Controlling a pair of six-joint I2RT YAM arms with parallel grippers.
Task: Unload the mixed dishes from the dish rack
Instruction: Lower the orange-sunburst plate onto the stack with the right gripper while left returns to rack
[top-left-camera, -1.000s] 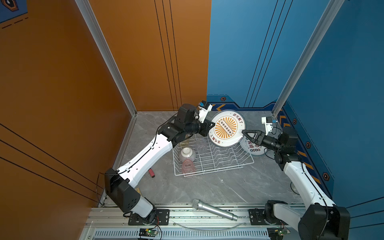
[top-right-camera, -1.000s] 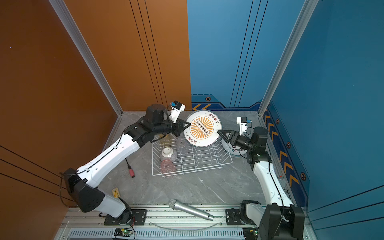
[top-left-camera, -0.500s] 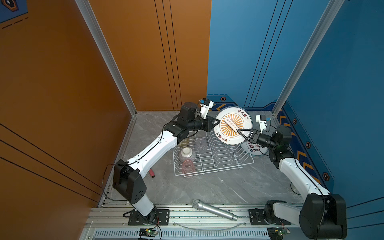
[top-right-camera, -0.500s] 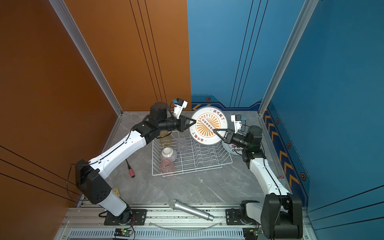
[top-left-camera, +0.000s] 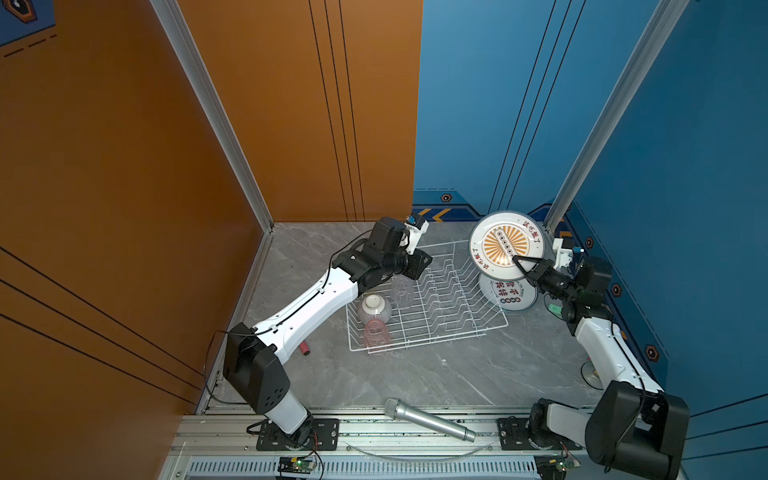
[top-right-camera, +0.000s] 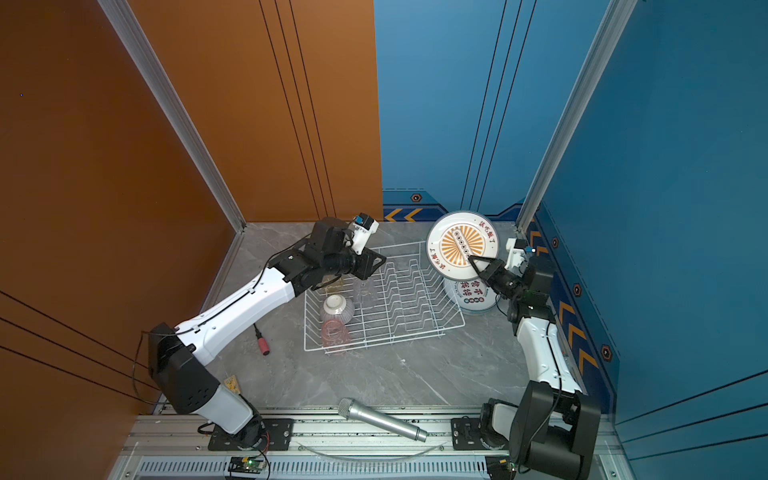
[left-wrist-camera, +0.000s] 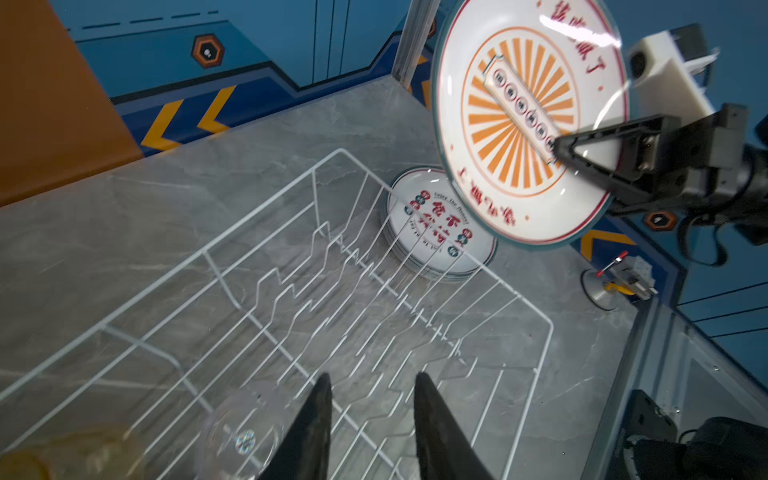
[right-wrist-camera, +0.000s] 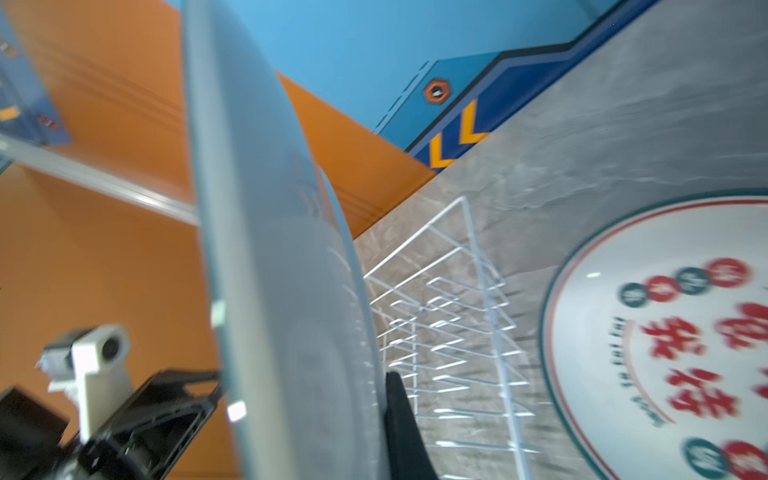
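Orange wall (top-left-camera: 124, 166), blue wall (top-left-camera: 478, 104), grey marble floor (top-left-camera: 415, 374).

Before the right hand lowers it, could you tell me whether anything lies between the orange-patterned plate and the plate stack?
Nothing visible does: the orange-patterned plate, held by the right hand, hangs over the uncovered plate stack.

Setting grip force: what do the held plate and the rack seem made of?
The held plate looks like glazed ceramic or melamine: glossy, light streaks across its printed face. The rack looks like thin bent wire, probably metal, with a smooth white coating.
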